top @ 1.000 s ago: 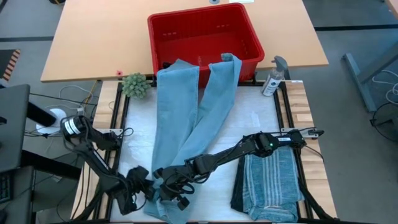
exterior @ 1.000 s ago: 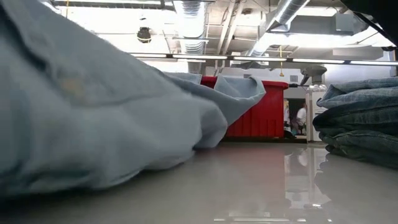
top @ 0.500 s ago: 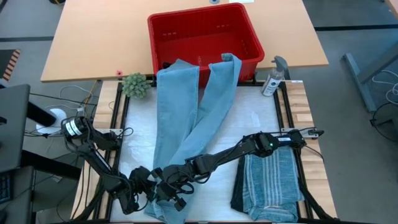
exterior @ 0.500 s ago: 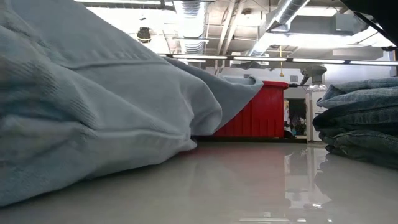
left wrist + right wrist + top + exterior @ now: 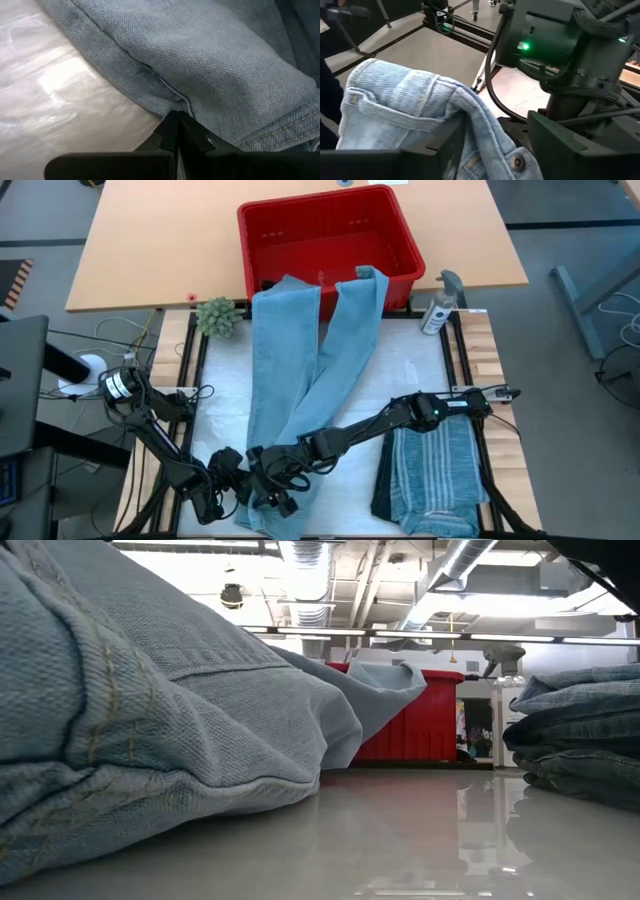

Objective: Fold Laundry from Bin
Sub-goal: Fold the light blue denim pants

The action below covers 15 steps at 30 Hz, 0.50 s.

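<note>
Light blue jeans [image 5: 300,370] lie lengthwise on the white mat. Their leg ends hang over the near rim of the red bin [image 5: 246,240], and the waist end sits at the table's near edge, filling the low view's left [image 5: 150,710]. My left gripper [image 5: 237,488] is shut at the waist end's left edge. Just to its right, my right gripper [image 5: 278,492] is open, with the waistband and its button [image 5: 518,161] between its fingers. My left gripper pinches the jeans' stitched edge [image 5: 186,104] between its two fingertips, slanting down from the table's left. The cloth there lies on the mat. My right gripper's fingers stand wide apart. The waistband drapes over one finger [image 5: 451,146] and is not pinched.
A folded stack of garments, striped cloth on top [image 5: 435,470], lies at the near right and shows in the low view [image 5: 575,740]. A spray bottle [image 5: 440,305] and a small green plant [image 5: 217,317] stand by the bin's near corners.
Both arms have kept their places. The waist end of the jeans has shifted in front of the low camera. Its folds have settled, and a seamed bulge now lies on the table there.
</note>
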Tool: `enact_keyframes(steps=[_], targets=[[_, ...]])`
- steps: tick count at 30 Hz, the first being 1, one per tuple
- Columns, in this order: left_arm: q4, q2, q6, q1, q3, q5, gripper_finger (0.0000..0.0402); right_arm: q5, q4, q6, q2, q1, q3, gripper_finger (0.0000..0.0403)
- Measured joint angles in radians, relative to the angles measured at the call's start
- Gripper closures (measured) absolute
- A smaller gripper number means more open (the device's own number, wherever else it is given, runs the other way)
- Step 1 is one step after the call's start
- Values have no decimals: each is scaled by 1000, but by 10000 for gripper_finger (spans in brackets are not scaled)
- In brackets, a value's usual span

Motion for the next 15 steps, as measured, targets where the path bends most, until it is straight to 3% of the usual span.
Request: enact_keyframes(steps=[5, 15], targets=[[0, 0, 7, 0, 0, 3, 401, 22, 0, 15, 0, 0, 0, 133], [-20, -62, 30, 2, -2, 54, 401, 44, -66, 70, 0, -13, 1, 127]])
